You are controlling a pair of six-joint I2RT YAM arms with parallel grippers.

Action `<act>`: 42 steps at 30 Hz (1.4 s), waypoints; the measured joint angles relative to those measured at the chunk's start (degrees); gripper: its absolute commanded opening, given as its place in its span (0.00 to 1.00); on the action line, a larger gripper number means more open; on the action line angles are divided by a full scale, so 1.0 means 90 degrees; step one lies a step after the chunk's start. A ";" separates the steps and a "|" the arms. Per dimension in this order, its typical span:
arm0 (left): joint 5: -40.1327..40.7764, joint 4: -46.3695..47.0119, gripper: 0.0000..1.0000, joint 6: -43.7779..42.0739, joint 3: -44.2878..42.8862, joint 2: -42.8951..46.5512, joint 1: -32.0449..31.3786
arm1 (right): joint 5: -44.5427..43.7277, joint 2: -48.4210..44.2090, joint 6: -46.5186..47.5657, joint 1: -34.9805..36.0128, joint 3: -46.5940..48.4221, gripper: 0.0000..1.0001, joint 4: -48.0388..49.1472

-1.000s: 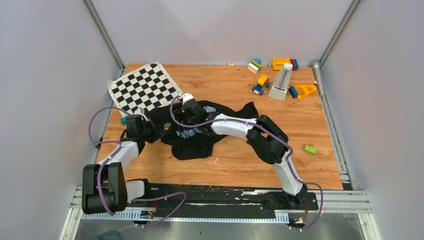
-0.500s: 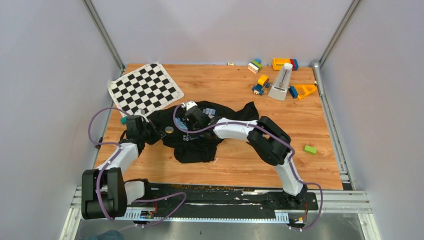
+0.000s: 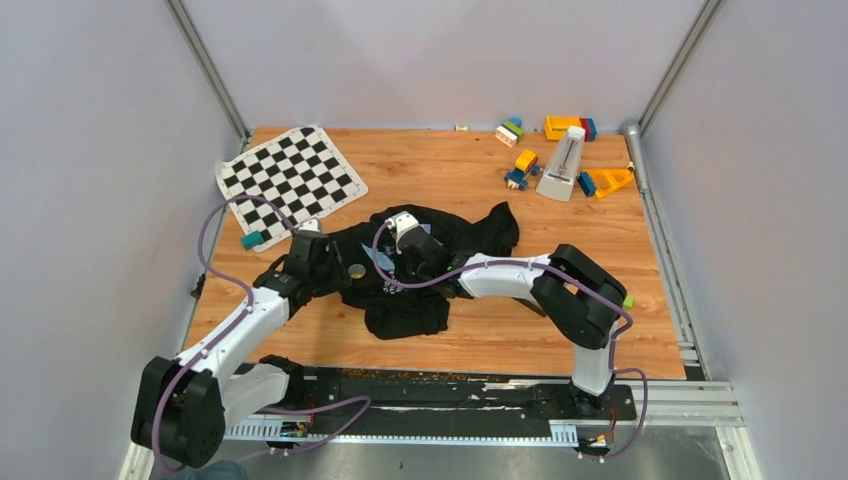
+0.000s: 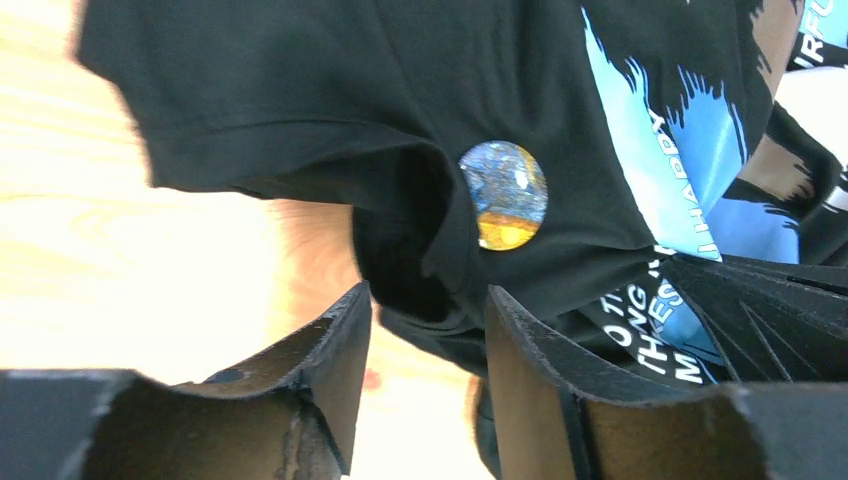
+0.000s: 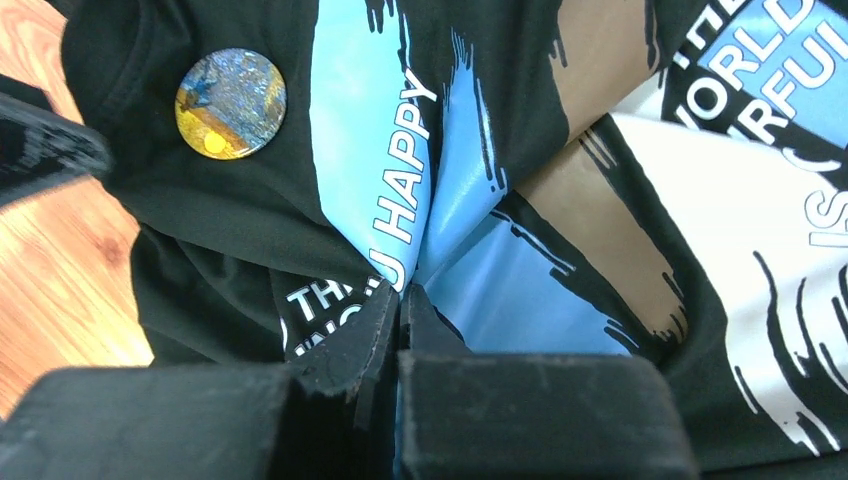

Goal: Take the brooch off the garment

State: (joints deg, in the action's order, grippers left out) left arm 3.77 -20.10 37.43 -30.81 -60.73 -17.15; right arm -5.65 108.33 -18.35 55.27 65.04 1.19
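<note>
Far left on the table lies a chequered mat (image 3: pixel 290 180), flat, with a small teal block (image 3: pixel 251 240) just beside its near corner.

The left gripper (image 4: pixel 428 296) sits at the left edge of the garment (image 3: pixel 405 315). Its jaws stand apart, and a dark fold of the cloth lies at the gap between the tips. Whether either pad touches that fold cannot be told.

The brooch (image 4: pixel 503 195), a round disc with a blue and orange face, sits on the black cloth just beyond that fold, beside the blue print. How it is fastened is hidden.

The garment is crumpled at mid-table. Its lettering is cut off by folds, and the right arm covers part of it.

The right gripper (image 5: pixel 400 300) is closed, pinching a gather of the printed cloth near the brooch.

Far right stand a metronome (image 3: pixel 562 165) and toy blocks (image 3: pixel 525 160). A green block (image 3: pixel 627 299) is partly hidden behind the right arm.
</note>
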 measured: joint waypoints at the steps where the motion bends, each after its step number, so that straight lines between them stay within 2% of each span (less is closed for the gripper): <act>1: 0.0221 -0.0163 0.55 0.0034 -0.0049 0.0126 -0.0102 | 0.0005 -0.0027 0.0000 0.0000 -0.0119 0.00 0.0095; 3: 0.0682 -0.0488 0.54 0.0039 -0.0160 0.0367 -0.0272 | 0.0010 -0.0104 0.0000 0.0000 -0.0338 0.00 0.0262; 6: 0.1178 -0.0828 0.46 -0.0112 -0.0408 0.0474 -0.0457 | 0.0012 -0.0260 0.0002 0.0000 -0.0566 0.00 0.0464; 9: 0.1358 -0.0954 0.45 -0.0549 -0.0780 0.0386 -0.0668 | 0.0017 -0.0355 0.0024 0.0000 -0.0656 0.00 0.0648; 15: 0.0959 -0.0673 0.43 -0.1622 -0.1598 -0.0250 -0.0782 | 0.0039 -0.0551 0.0078 0.0000 -0.0806 0.00 0.0908; 21: 0.0165 0.0066 0.43 -0.2055 -0.1647 -0.0959 -0.0794 | 0.0124 -0.0707 0.0112 0.0000 -0.1010 0.00 0.1178; 27: -0.0478 0.0367 0.51 -0.2132 -0.1581 -0.1627 -0.0794 | 0.0170 -0.0976 0.0165 0.0000 -0.1338 0.00 0.1486; 32: -0.0614 0.0551 0.54 -0.2059 -0.1044 -0.1409 -0.0840 | 0.0168 -0.1010 0.0170 0.0000 -0.1355 0.00 0.1603; 36: -0.0641 0.0595 0.62 -0.1902 -0.0559 -0.1139 -0.0937 | 0.0172 -0.1010 0.0170 0.0000 -0.1355 0.00 0.1622; 42: -0.0469 0.0617 0.64 -0.1761 -0.0420 -0.0940 -0.1064 | 0.0204 -0.1013 0.0170 0.0000 -0.1411 0.00 0.1717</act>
State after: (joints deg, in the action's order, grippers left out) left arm -0.45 -14.55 21.58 -34.59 -69.19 -26.72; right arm -3.81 99.22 -16.82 55.27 52.34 16.64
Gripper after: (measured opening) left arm 0.641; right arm 0.015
